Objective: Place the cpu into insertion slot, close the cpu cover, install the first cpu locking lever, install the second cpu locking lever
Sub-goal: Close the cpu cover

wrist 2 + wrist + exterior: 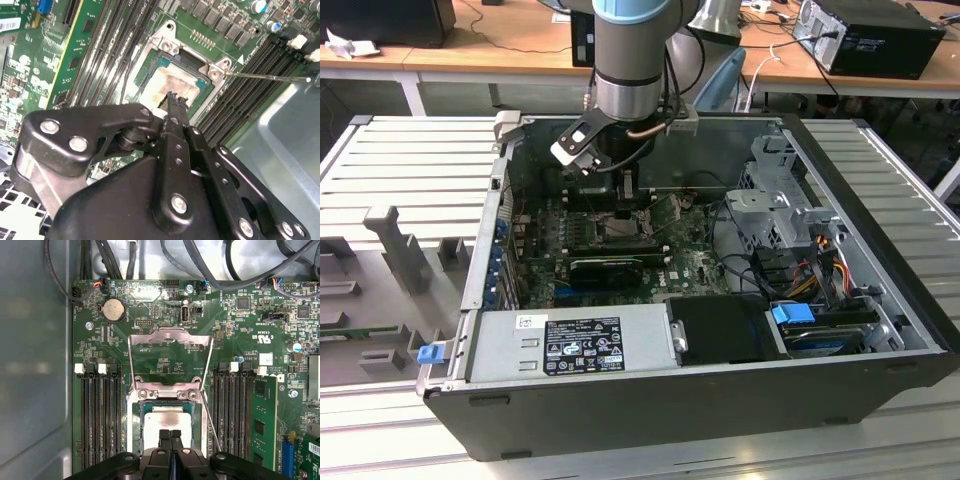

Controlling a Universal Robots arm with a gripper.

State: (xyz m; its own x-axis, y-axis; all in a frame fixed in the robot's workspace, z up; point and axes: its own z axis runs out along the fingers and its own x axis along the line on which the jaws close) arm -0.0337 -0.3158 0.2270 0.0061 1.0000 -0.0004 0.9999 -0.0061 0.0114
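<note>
Cpu [167,417]: thin, light, rigid chip, likely fragile and slick-topped, best held by opposite edges. It lies seated in the insertion slot [142,415] at mid-motherboard [240,340]. Cpu cover [170,337] lies swung open beyond the slot's hinge edge. Gripper [170,432]: fingers pressed together, empty, directly over the cpu.

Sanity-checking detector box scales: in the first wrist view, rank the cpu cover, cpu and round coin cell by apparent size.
1. cpu cover, swung open: largest.
2. cpu: smaller, but partly behind the pincer, so its full extent is unsure.
3. coin cell: clearly smallest.
</note>
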